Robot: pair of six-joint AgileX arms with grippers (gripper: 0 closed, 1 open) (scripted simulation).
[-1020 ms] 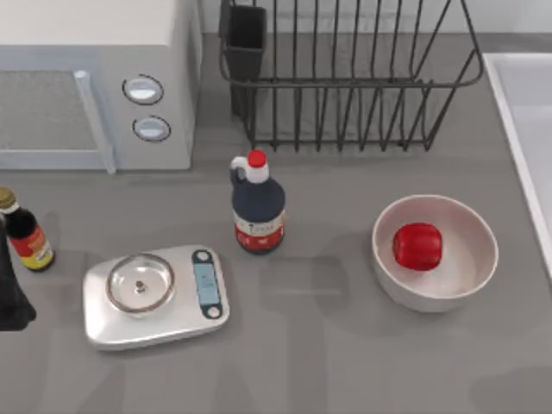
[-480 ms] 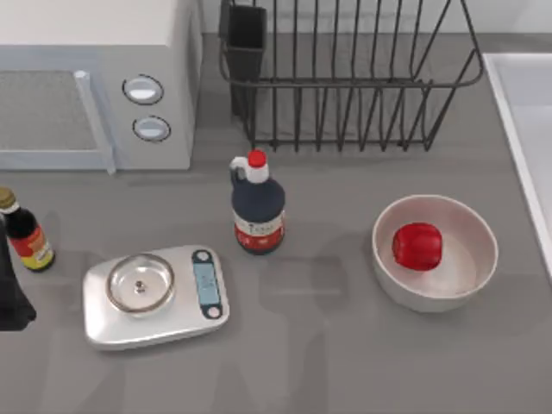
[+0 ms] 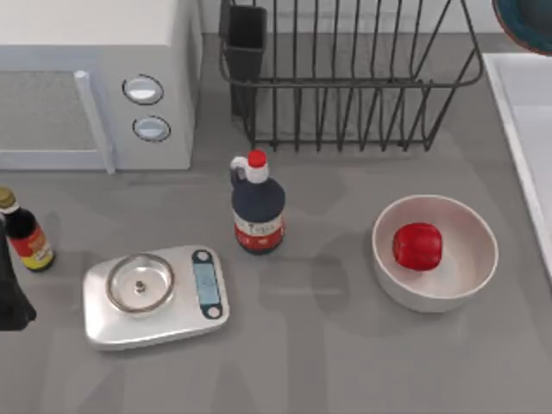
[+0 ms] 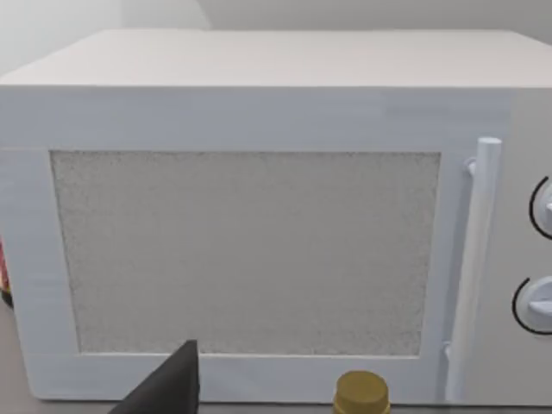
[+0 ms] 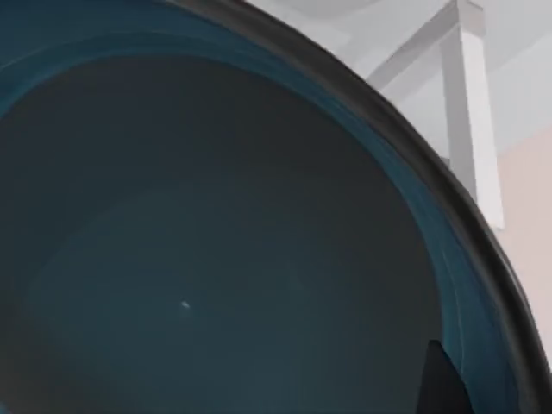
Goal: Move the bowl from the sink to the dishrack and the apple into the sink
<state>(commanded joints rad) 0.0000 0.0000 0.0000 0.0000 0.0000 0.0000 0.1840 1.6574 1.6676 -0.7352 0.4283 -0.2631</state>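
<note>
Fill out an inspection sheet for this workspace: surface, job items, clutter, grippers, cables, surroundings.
Surface: grey table.
Job's things: bowl at the top view's upper right corner, by the sink, seen close in the right wrist view; apple lies in the white bowl; dishrack holds no dishes.
Clutter: microwave, dark bottle with red cap, small sauce bottle, kitchen scale.
Grippers: left gripper parked at the table's left edge, facing the microwave; right gripper at the bowl, a dark finger against its rim.
Cables: nothing seen.
Surroundings: pale wall behind the microwave.
</note>
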